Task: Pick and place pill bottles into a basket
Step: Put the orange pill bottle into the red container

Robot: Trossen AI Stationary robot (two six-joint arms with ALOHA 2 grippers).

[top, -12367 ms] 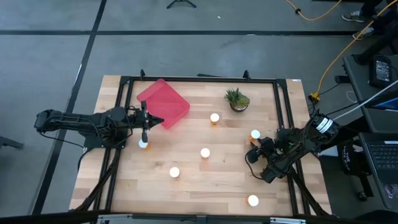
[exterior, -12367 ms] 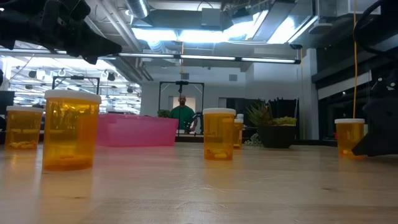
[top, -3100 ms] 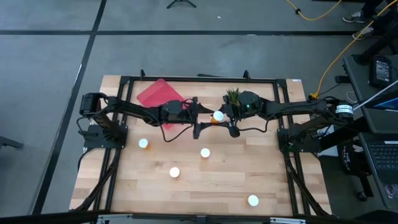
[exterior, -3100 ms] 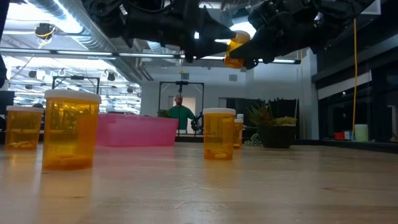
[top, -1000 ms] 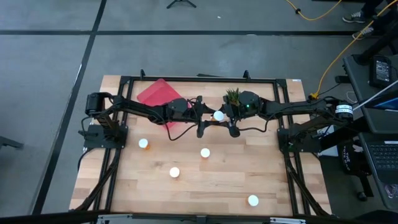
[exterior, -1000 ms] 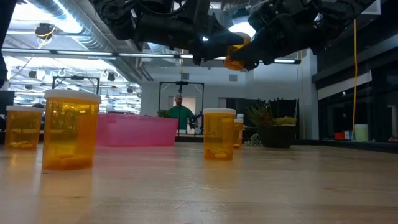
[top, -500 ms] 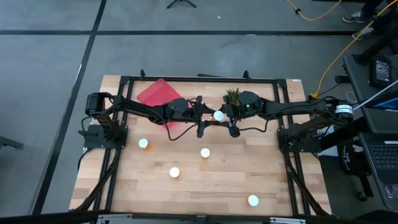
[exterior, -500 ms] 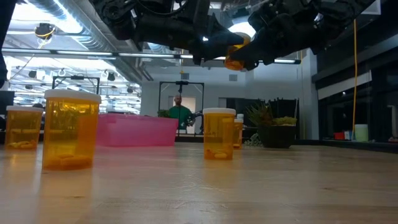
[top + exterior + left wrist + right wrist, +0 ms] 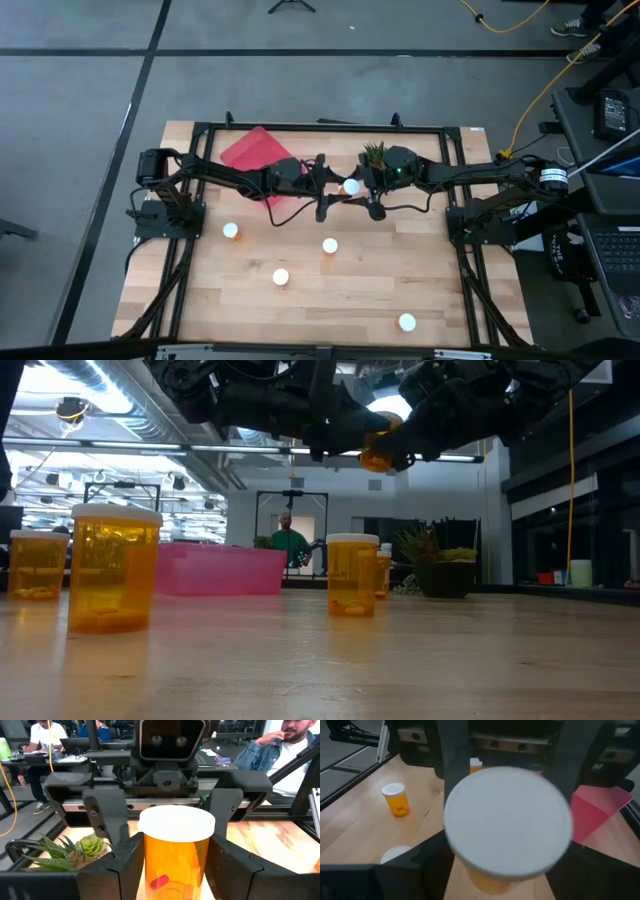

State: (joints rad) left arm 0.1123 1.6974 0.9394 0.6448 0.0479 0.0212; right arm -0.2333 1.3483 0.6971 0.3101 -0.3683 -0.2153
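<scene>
Left pincer (image 9: 175, 865) clasps the sides of a light, stiff, slick pill bottle (image 9: 350, 187) in mid-air above the worktop (image 9: 350, 290) near the basket (image 9: 255, 152), while the right pincer (image 9: 507, 865) looks to be widening around it.

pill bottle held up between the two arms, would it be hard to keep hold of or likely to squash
The pill bottle looks like rigid plastic, so it probably won't squash. Its smooth round wall could slip or twist between flat jaws. It looks nearly empty, one red pill showing, so it is likely very light.
</scene>
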